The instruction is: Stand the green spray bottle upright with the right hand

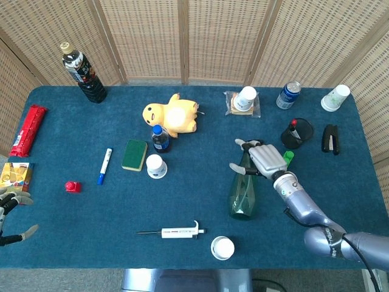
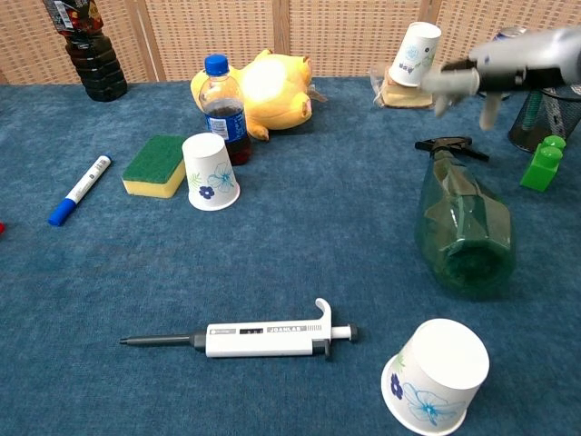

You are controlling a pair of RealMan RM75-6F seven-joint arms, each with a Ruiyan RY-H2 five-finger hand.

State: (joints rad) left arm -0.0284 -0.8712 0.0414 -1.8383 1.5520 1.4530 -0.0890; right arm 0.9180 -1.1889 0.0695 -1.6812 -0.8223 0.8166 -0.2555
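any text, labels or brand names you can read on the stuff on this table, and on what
Pipette: a dark printed line along the body, too blurred to read.
Dark bottle: patterned label, too small to read.
Blue can: print too small to read.
Red packet: print too small to read.
Yellow box: print too small to read.
Paper cups: blue flower drawings only, no words.
Nothing reads clearly.

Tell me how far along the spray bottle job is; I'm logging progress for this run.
Nothing looks done yet: the green spray bottle lies on its side on the blue table, nozzle pointing toward the far edge. In hand: the right hand hovers open above the nozzle end, holding nothing. Left: grip the bottle, tip it onto its base, let go. The left hand sits open at the table's edge.
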